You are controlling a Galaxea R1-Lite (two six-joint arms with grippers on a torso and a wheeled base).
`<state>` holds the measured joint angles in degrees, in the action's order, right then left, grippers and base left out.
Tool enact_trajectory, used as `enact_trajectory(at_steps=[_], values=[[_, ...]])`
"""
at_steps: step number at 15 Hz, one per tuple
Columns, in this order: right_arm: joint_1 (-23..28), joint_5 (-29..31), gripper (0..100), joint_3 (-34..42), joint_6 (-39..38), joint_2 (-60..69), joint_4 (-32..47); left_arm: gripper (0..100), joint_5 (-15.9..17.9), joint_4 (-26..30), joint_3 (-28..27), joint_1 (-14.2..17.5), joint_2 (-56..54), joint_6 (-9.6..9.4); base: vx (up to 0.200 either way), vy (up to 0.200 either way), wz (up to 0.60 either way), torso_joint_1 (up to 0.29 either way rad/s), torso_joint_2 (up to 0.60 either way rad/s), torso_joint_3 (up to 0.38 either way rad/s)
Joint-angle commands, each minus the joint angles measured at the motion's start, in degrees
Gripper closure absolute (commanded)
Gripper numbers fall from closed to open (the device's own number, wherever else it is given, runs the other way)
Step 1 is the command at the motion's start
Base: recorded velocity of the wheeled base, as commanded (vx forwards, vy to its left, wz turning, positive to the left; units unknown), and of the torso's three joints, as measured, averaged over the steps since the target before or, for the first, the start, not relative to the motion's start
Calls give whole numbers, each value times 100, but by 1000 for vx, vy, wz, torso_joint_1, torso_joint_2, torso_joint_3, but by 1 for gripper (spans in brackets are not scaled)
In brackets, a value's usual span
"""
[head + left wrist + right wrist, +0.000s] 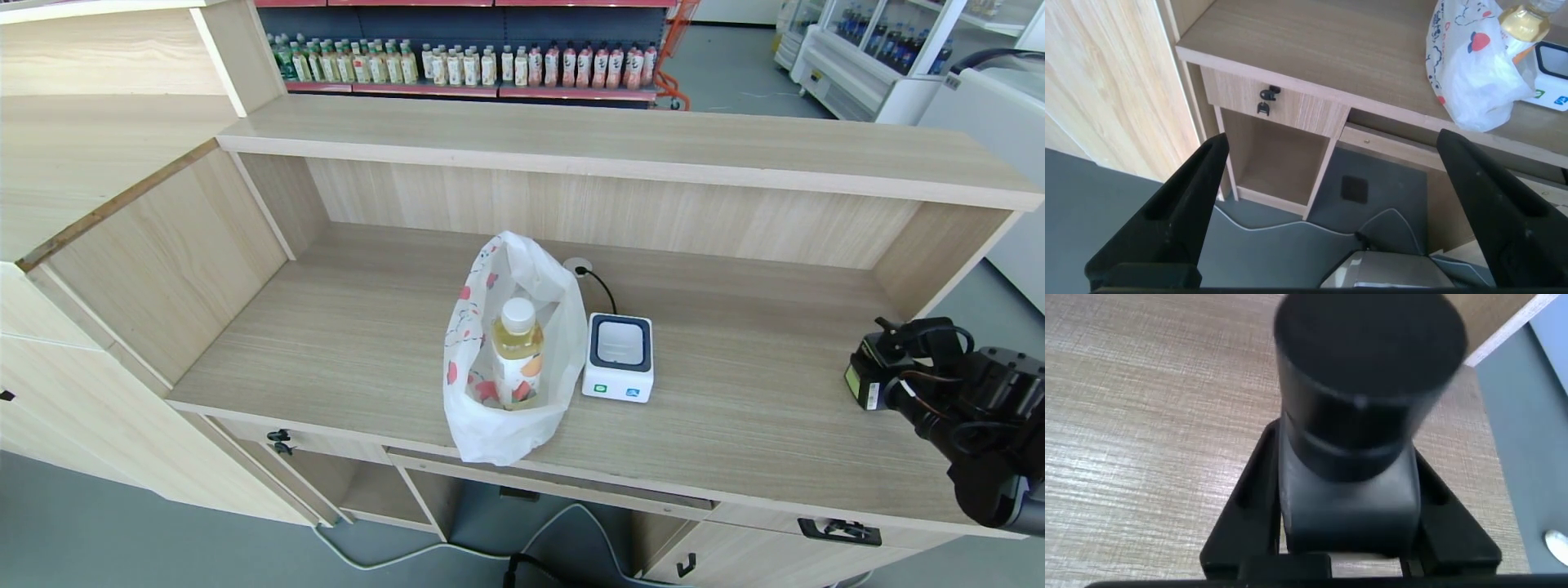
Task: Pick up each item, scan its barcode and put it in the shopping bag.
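Right gripper (1343, 531) was clamped on a dark black-capped bottle (864, 385), held above the counter (775, 457) well to the right of the scanner (618, 357). Left gripper (1333, 139) was spread wide and empty, low in front of the counter, off to the scanner's left. Shopping bag (473, 343) stood just left of the scanner with a tea bottle (517, 347) upright inside. Dark bottle looked rigid, smooth, probably light and a bit slippery. Best held by the body below the cap, label side left uncovered for scanning. Bag looked thin and floppy.

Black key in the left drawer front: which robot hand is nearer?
Left. The open left hand hangs low before the black key; the right hand is over the wooden counter's far right end.
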<state>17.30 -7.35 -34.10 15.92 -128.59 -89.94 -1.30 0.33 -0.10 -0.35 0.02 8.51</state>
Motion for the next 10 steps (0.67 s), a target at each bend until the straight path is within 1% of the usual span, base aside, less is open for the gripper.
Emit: enact_trajectory(at_steps=[1, 3, 5, 6, 7, 8, 9, 10], values=[[2, -3, 100, -71, -1, -44, -6, 0, -1, 2, 1, 0, -2, 2, 0, 0, 0, 0, 0, 0], [19, 6, 100, -53, 139, 53, -6, 0, -1, 2, 1, 0, -2, 2, 0, 0, 0, 0, 0, 0], [46, -12, 100, 105, 640, 484, -6, 0, -1, 2, 1, 0, -2, 2, 0, 0, 0, 0, 0, 0], [37, -12, 100, 281, 755, 756, -6, 0, -1, 2, 1, 0, -2, 2, 0, 0, 0, 0, 0, 0], [-7, -12, 100, 536, 922, 1187, -6, 0, -1, 2, 1, 0, -2, 2, 0, 0, 0, 0, 0, 0], [-42, -30, 100, 922, 1159, 1723, -6, 0, -1, 2, 1, 0, -2, 2, 0, 0, 0, 0, 0, 0], [-104, -170, 100, 1388, 1484, 2250, -6, 0, -1, 2, 1, 0, -2, 2, 0, 0, 0, 0, 0, 0], [-139, -618, 100, 1819, 1695, 2778, -6, 0, -1, 2, 1, 0, -2, 2, 0, 0, 0, 0, 0, 0]])
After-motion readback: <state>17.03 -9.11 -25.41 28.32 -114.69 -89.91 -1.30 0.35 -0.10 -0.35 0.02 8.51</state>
